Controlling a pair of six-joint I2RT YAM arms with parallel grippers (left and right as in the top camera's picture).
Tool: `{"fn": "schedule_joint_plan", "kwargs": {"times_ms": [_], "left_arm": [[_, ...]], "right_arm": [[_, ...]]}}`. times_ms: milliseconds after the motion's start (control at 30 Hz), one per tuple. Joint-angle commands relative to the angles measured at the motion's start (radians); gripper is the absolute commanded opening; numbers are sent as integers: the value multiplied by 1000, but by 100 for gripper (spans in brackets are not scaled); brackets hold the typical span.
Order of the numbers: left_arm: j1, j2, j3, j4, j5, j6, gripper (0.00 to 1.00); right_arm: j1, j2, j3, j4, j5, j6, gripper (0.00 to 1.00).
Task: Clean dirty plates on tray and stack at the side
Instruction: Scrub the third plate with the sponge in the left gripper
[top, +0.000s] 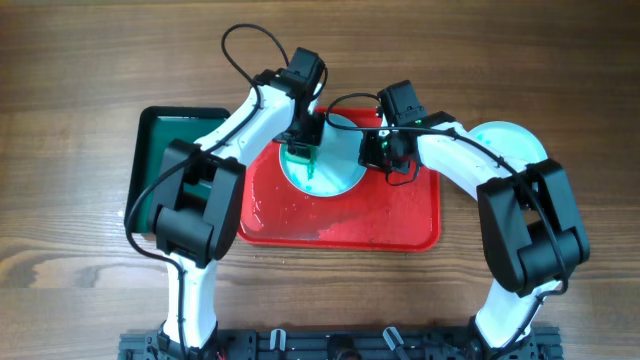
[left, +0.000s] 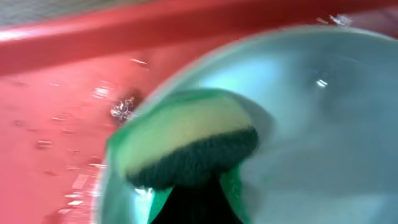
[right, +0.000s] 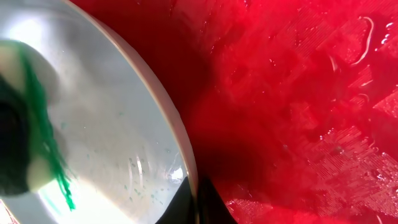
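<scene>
A pale light-blue plate (top: 335, 170) lies on the red tray (top: 400, 220), with a teal-green streak near its left side. My left gripper (top: 300, 150) is shut on a yellow-and-green sponge (left: 186, 146) pressed on the plate (left: 311, 124). My right gripper (top: 385, 150) is shut on the plate's right rim (right: 180, 143), one finger on each side; the sponge shows at the left edge of the right wrist view (right: 18, 143). Another pale plate (top: 510, 140) lies on the table to the right of the tray, partly under my right arm.
A dark green tray (top: 160, 140) lies left of the red tray, partly under my left arm. The red tray floor is wet with droplets (right: 323, 93). The wooden table (top: 80, 80) surrounds both trays.
</scene>
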Motion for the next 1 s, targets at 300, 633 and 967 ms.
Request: {"fn": "schedule_joint_plan", "kwargs": {"times_ms": [300, 633, 967], "left_arm": [[-36, 47, -22, -76, 99, 38, 4], [-37, 47, -22, -72, -468, -279, 4], [-37, 47, -22, 200, -116, -274, 4]], "right_arm": [[4, 15, -16, 10, -13, -7, 4], [4, 15, -16, 9, -13, -7, 4], [4, 15, -16, 12, -13, -22, 4]]}}
